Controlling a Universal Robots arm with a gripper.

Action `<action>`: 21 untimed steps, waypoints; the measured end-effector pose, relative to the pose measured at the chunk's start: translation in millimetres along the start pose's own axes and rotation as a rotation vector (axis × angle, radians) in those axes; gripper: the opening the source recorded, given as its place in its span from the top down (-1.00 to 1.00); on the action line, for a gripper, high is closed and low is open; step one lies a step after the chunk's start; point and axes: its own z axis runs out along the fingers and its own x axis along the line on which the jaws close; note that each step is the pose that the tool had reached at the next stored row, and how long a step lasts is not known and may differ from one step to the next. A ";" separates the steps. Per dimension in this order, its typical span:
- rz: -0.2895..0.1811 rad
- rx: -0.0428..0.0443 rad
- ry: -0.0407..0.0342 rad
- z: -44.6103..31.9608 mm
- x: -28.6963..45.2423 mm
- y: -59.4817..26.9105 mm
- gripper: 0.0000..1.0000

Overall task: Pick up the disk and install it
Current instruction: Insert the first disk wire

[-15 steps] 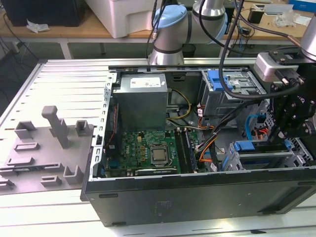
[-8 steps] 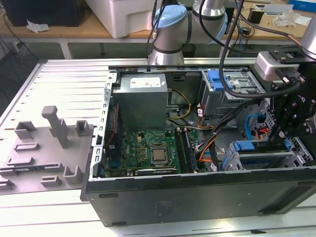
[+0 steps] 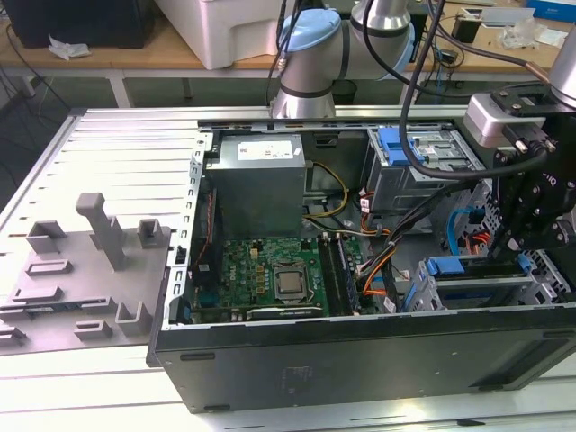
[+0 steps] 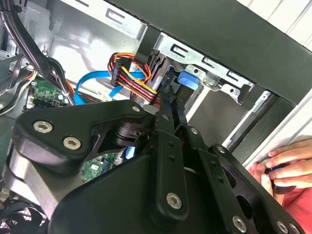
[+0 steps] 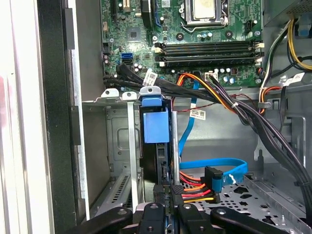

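Blue-bracketed disk (image 5: 156,141) in drive cage (image 5: 114,146), pincer (image 5: 168,195) gripping it

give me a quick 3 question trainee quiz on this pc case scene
1. True or false: the disk stands on edge in the drive cage, with the pincer at its end.
2. What colour is the flat cable beside the cage? A red B blue C green
3. In the exterior view, the grey power supply sits above which green part?

Key: 1 true. 2 B. 3 the motherboard.
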 end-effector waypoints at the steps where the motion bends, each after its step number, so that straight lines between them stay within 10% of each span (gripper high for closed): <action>1: 0.000 0.0000 -0.0010 0.0 0.1 0.0 0.67; 21: 0.000 0.0000 -0.0012 1.9 0.8 0.0 0.67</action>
